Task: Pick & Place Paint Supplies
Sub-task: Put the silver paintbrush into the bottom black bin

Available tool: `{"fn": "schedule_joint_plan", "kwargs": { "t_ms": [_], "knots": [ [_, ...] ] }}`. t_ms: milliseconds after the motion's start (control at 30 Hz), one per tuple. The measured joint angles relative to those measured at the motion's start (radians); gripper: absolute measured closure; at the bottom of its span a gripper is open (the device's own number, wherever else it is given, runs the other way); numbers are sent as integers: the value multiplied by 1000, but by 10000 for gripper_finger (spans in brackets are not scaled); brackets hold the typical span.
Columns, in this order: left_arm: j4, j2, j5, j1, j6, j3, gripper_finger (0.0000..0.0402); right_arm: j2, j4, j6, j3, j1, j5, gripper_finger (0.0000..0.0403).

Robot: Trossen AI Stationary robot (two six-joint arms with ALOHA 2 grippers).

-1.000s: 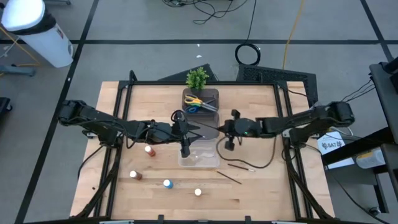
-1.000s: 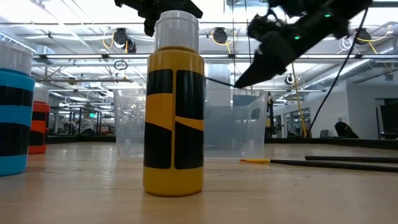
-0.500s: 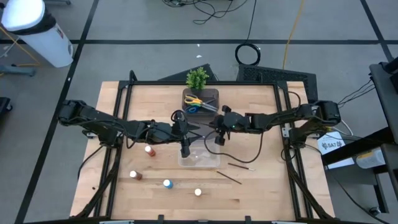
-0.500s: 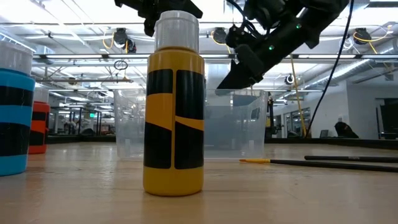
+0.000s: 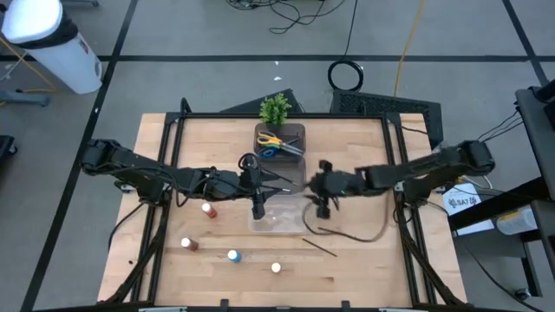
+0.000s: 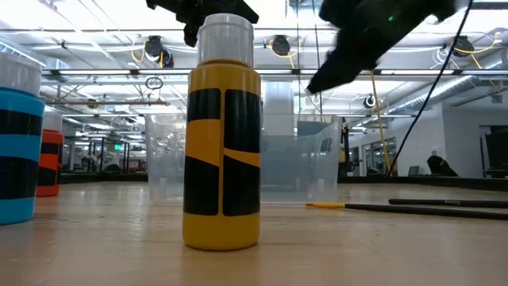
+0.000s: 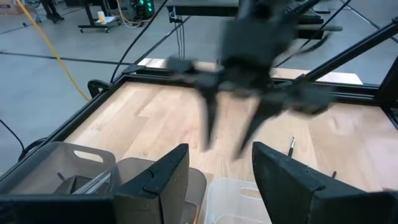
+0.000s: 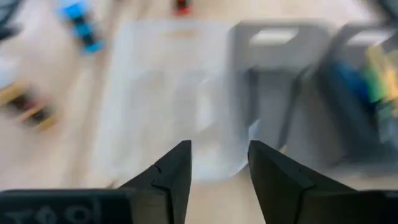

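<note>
Both of my grippers hang above the table's middle, facing each other, and hold nothing. My left gripper (image 5: 270, 179) (image 7: 214, 168) is open over the far edge of the clear bin (image 5: 277, 217). My right gripper (image 5: 310, 185) (image 8: 217, 162) (image 6: 311, 87) is open just right of that bin. Several small paint bottles stand on the wood: red (image 5: 208, 210), brown (image 5: 186, 244), blue (image 5: 232, 256) and yellow (image 5: 276, 268). A thin dark paintbrush (image 5: 321, 247) lies flat right of them. Scissors (image 5: 273, 141) lie in the dark bin (image 5: 295, 134).
A small green potted plant (image 5: 275, 108) stands behind the dark bin at the far edge. A black cable (image 5: 347, 236) loops over the wood under my right arm. Bare wood lies at the table's near edge and far corners.
My right gripper went toward the dark bin and my left gripper, then drew back toward the table's right edge and rose. It has opened, and the thin dark brush that stuck out from its fingers no longer shows there.
</note>
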Motion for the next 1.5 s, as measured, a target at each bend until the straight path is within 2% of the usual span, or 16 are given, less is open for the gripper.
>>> {"fn": "schedule_joint_plan", "kwargs": {
  "t_ms": [167, 367, 500, 600, 733, 1033, 1367, 1500],
  "knots": [
    [0, 0, 0, 0, 0, 0, 213, -105, -228, 183, 1, 205, 10, 262],
    [0, 0, 0, 0, 0, 0, 213, -117, -509, 448, -4, 467, 145, 271],
    [0, 0, 0, 0, 0, 0, 213, -111, -510, 598, -65, 591, 160, 270],
    [0, 0, 0, 0, 0, 0, 213, -110, -415, 641, -147, 651, 187, 268],
    [0, 0, 0, 0, 0, 0, 213, -110, -281, 656, -256, 684, 238, 270],
    [0, 0, 0, 0, 0, 0, 213, -96, 6, 657, -447, 688, 238, 272],
    [0, 0, 0, 0, 0, 0, 213, 70, 92, 660, -454, 688, 244, 273],
    [0, 0, 0, 0, 0, 0, 213, 131, 60, 707, -454, 687, 235, 274]
  ]
}}
